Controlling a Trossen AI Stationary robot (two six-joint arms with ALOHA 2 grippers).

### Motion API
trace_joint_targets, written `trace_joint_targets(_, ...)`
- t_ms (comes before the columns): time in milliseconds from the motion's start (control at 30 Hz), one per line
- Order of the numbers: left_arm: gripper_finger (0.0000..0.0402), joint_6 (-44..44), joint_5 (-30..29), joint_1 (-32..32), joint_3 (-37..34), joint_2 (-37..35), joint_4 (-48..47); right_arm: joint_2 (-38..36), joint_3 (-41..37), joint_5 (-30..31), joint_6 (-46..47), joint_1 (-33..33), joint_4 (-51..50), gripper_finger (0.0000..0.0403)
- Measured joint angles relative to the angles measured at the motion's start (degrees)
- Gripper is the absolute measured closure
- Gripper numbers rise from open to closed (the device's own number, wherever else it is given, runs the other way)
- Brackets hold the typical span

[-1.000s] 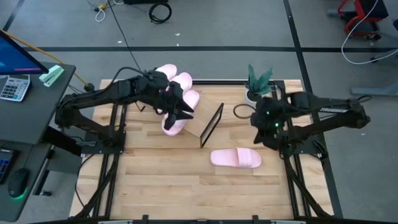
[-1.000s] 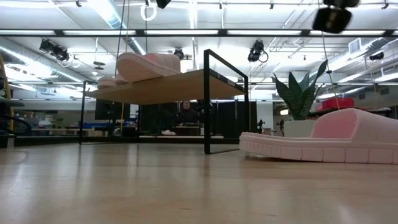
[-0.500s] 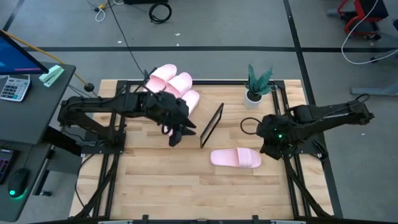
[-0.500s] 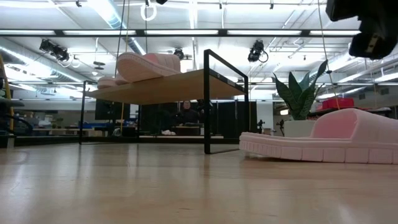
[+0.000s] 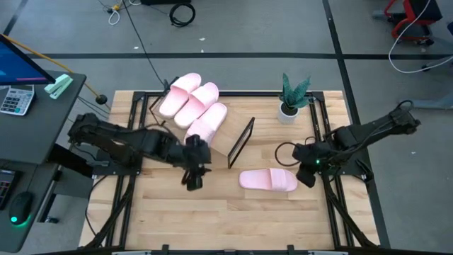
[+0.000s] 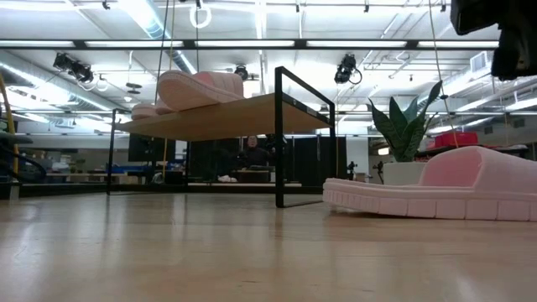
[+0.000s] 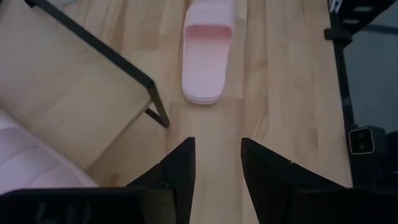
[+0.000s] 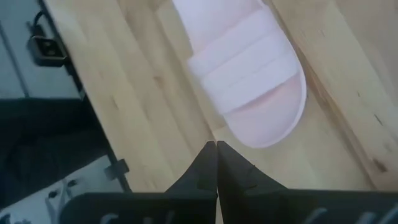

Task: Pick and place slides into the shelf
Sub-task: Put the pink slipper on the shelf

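Observation:
Three pale pink slides lie side by side, soles down, on the shelf's wooden top at the far left; the low view shows them on the plank. Another slide lies sole down on the table, right of the shelf. My left gripper hangs open over bare table in front of the shelf, empty, fingers toward that slide. My right gripper is shut just right of the table slide, not touching it.
A small potted plant stands at the far right of the table, also in the low view. Black frame rails run along both table sides. Bare tabletop stretches across the near half.
My left gripper has drawn away from the slides on the shelf toward the table's near edge, sinking and turning toward the slide on the table. My right gripper has come down and toward the near edge, rolling as it went, staying shut.

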Motion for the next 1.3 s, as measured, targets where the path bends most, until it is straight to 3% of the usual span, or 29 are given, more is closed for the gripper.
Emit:
trace_joint_targets(267,0.0271,-5.37,-8.07,-8.09,-0.02,0.12,-0.21,4.16,0.02,4.56,9.82,5.96,0.14,0.0403)
trace_joint_targets(567,0.0271,-11.38,-12.69,-12.37,-0.02,0.12,-0.21,10.48,0.02,9.28,11.0,9.46,-0.79,0.0403)
trace_joint_targets(833,0.0273,-13.5,-13.75,-12.52,-0.02,0.12,-0.19,12.42,0.02,9.84,9.49,9.46,-0.59,0.0403)
trace_joint_targets(1100,0.0277,-16.02,-13.75,-11.05,-0.02,0.12,-0.13,12.44,0.02,14.78,6.55,9.43,-1.03,0.0403)
trace_joint_targets(1300,0.0278,-16.03,-13.77,-9.31,-0.02,0.11,1.09,12.44,0.02,14.2,5.78,9.43,-0.96,0.0403)
